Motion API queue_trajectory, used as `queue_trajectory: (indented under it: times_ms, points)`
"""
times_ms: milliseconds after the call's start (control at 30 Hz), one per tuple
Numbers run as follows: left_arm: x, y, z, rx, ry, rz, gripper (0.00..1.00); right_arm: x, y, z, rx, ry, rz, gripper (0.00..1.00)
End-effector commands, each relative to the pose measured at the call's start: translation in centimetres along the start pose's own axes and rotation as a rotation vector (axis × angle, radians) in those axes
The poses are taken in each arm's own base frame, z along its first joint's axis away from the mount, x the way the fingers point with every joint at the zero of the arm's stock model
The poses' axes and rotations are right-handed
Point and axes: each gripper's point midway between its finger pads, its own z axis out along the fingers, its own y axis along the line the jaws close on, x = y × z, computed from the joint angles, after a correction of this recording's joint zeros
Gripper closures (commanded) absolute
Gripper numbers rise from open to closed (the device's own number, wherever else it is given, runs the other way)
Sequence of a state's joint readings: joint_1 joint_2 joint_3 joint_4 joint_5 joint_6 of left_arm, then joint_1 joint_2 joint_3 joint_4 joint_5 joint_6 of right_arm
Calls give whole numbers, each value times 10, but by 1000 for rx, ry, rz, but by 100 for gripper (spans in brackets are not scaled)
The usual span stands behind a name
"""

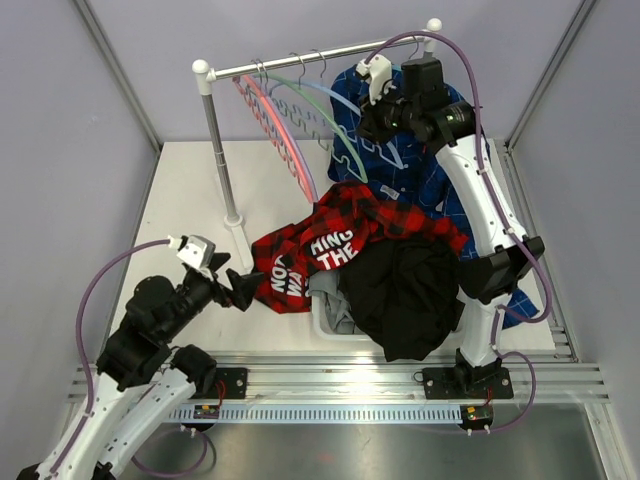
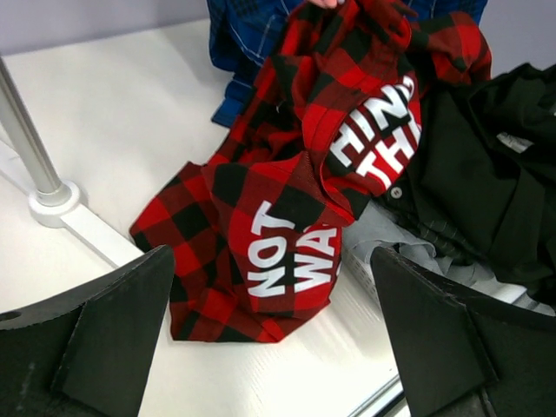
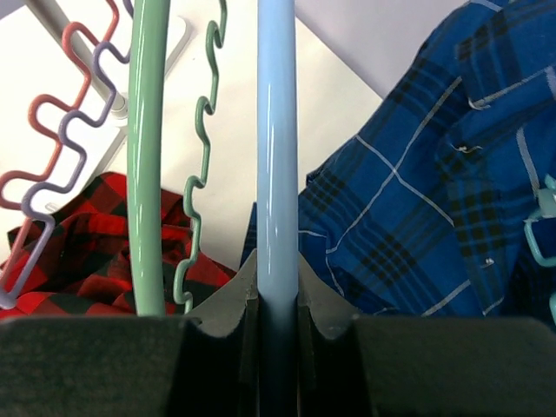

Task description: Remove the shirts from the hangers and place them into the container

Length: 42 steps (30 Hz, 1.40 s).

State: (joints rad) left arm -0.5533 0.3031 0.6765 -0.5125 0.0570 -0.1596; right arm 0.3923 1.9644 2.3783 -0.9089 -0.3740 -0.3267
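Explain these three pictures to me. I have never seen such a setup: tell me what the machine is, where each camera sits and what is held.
These are two robot arms bolted at the near edge of a table. The wide picture is taken from above and behind them; the other two from a camera on each wrist. On the table a red plaid shirt, a black shirt and a grey shirt lie heaped over a white basket. A rail carries coloured hangers, with a blue plaid shirt at its right end. The left fingers stand wide open, holding nothing, facing the red plaid shirt. The right fingers are shut on a light blue hanger.
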Motion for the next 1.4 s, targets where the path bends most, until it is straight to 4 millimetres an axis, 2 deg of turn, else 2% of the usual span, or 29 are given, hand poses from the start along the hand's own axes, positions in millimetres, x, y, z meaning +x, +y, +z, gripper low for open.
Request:
queue_trajectory:
  times_ms: [0,67,100,167,200,233,300,333,400,433,500,567,600,667,700,733,800,900,1000,1033,1133,1167,1233,1267,1367]
  points:
    - [-9,-14,13,75,-20,-11,1,-15,0,-10,33,-49,-75,79]
    - [-2,-17,23,94,13,-30,1,-18,-1,-21,56,-55,-90,66]
    - [-1,-17,26,96,19,-40,1,-21,-2,-28,70,-59,-100,49]
    - [8,-17,39,84,54,-103,1,-26,-6,-51,123,-72,-134,31]
    - [11,-17,43,78,67,-129,1,-30,-9,-58,146,-87,-152,17]
    - [15,-19,48,87,85,-145,1,-28,-7,-74,166,-93,-161,14]
    - [26,-23,60,114,130,-166,1,-27,-8,-89,187,-114,-181,8]
    - [29,-27,63,134,143,-177,1,-17,-5,-99,188,-105,-179,5]
    - [35,-30,73,161,159,-182,1,-7,-2,-108,177,-93,-186,3]
    - [36,-32,76,172,162,-183,1,9,2,-110,155,-71,-172,2]
    - [37,-34,86,187,164,-191,1,27,8,-113,121,-46,-178,1]
    - [35,-40,92,222,164,-204,1,56,21,-113,39,-10,-177,1]
    - [42,-43,98,240,193,-217,1,74,31,-113,-14,14,-183,1]
    - [41,-46,105,252,188,-245,1,94,34,-115,-45,36,-170,1]
    - [51,-43,112,234,216,-261,1,103,37,-116,-64,40,-158,1]
    - [55,-42,115,221,233,-288,1,117,49,-116,-117,46,-134,0]
    - [55,-37,125,189,217,-311,1,131,56,-118,-149,54,-114,1]
    - [68,-36,137,171,254,-364,4,151,73,-120,-197,61,-91,1]
    - [74,-39,143,192,262,-390,26,154,83,-124,-234,42,-93,1]
    - [71,-39,145,198,247,-397,43,154,85,-125,-241,37,-97,1]
    - [69,-38,144,196,231,-399,70,154,94,-129,-274,19,-115,0]
    - [64,-37,141,193,215,-397,85,157,97,-131,-287,22,-123,1]
    - [61,-33,136,169,207,-387,91,159,103,-133,-315,19,-133,1]
    - [53,-33,130,171,181,-375,96,161,103,-134,-322,26,-147,1]
    - [42,-31,115,164,165,-329,100,166,110,-142,-361,42,-209,1]
